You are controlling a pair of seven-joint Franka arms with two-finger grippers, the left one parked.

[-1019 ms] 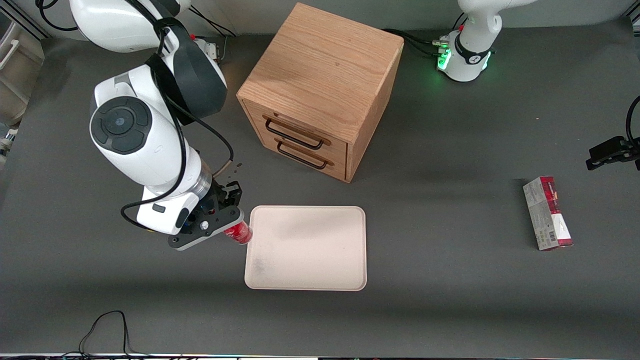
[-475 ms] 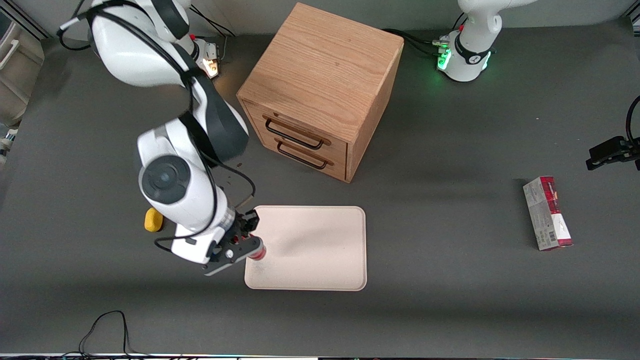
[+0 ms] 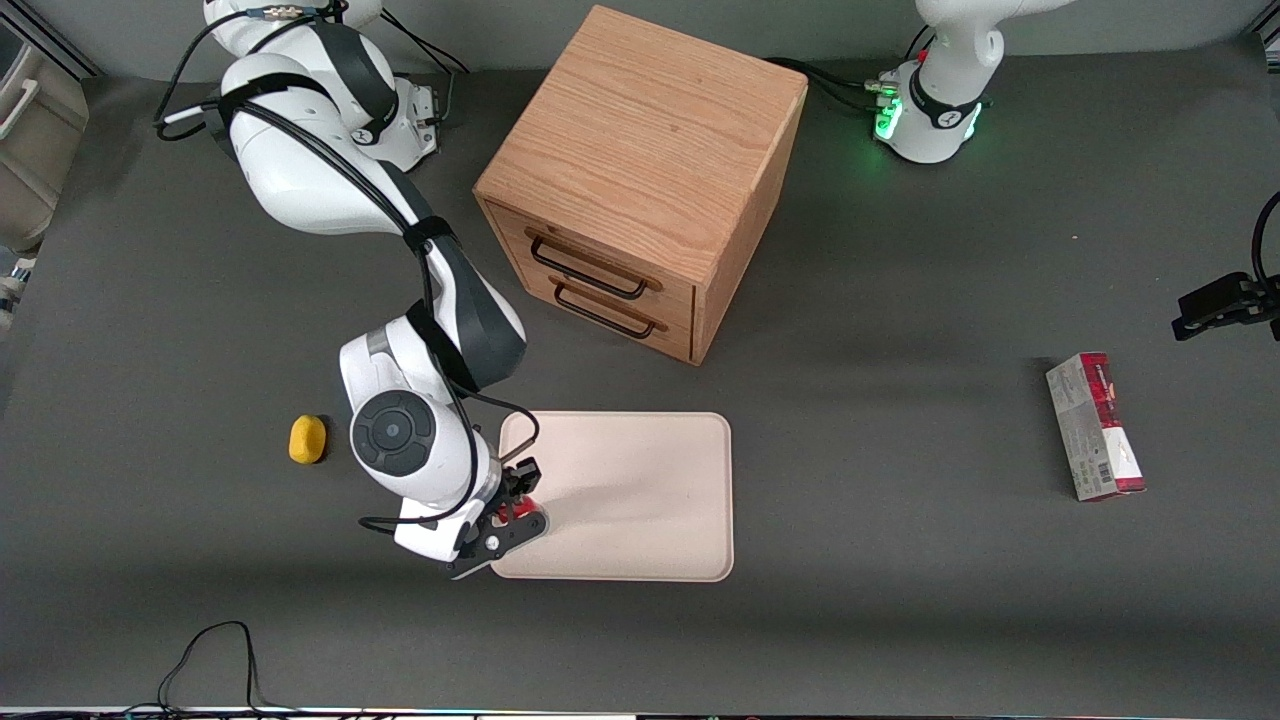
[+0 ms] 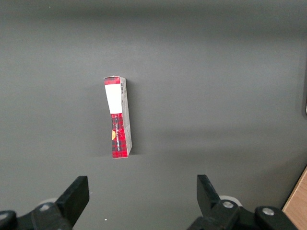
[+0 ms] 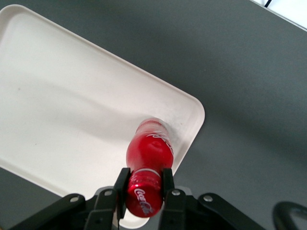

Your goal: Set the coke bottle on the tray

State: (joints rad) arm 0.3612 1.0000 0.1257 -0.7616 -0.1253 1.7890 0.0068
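My right gripper [image 5: 144,184] is shut on the red cap of the coke bottle [image 5: 149,152]; both black fingers [image 5: 122,184] press against the cap. The bottle hangs upright over a corner of the pale cream tray [image 5: 62,105], its base close to or on the tray floor. In the front view the gripper [image 3: 515,515] and a sliver of the red bottle [image 3: 524,513] sit over the tray [image 3: 630,500] corner nearest the camera, at the working arm's end. My arm hides most of the bottle there.
A wooden drawer cabinet [image 3: 640,180] stands farther from the camera than the tray. A yellow rounded lump [image 3: 308,438] lies beside my arm on the table. A red-and-grey carton [image 3: 1095,426] lies toward the parked arm's end, seen also in the left wrist view [image 4: 118,116].
My arm has carried the bottle from beside the tray's edge to over its near corner, moving toward the camera and lower. The yellow lump came into view.
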